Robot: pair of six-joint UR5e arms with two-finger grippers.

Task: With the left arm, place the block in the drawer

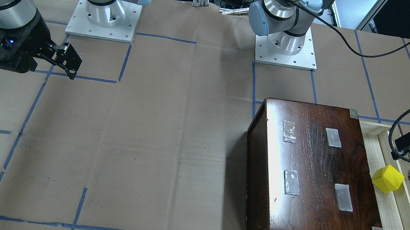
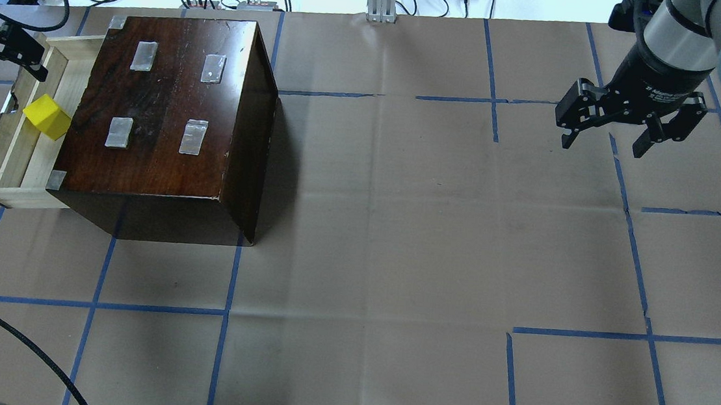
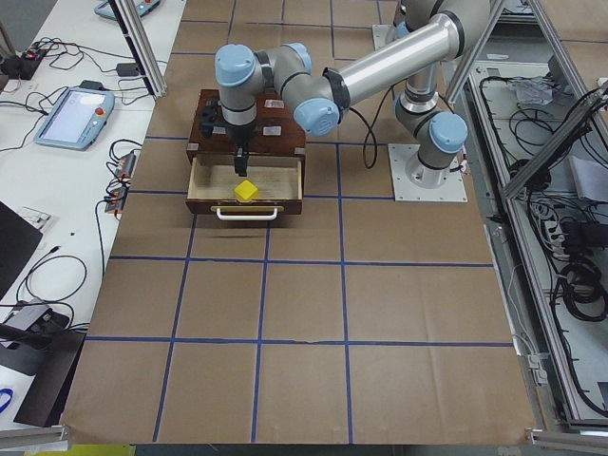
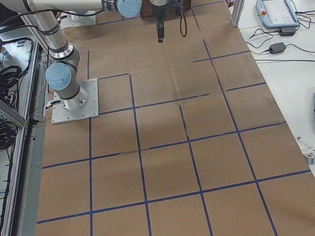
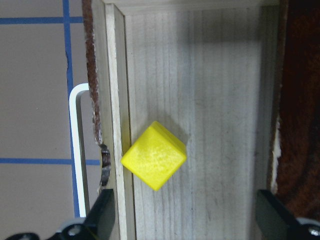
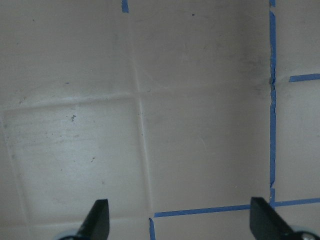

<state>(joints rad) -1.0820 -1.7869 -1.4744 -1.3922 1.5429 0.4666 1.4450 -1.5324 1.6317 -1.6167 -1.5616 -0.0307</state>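
The yellow block (image 1: 388, 179) lies loose on the floor of the open pale-wood drawer (image 1: 407, 218), tilted against its front wall. It also shows in the overhead view (image 2: 47, 116) and the left wrist view (image 5: 154, 155). My left gripper (image 2: 10, 71) is open and empty, hovering above the drawer (image 2: 12, 159) just beyond the block; in the left wrist view (image 5: 187, 220) its fingers stand wide on either side of the drawer (image 5: 210, 75). My right gripper (image 2: 602, 145) is open and empty over bare table far from the drawer.
The drawer sticks out of a dark glossy wooden box (image 2: 166, 107) with tape patches on top. A white handle (image 5: 75, 150) runs along the drawer front. A black cable (image 2: 22, 342) hangs in a loop from my left arm. Brown paper with blue tape lines covers the table.
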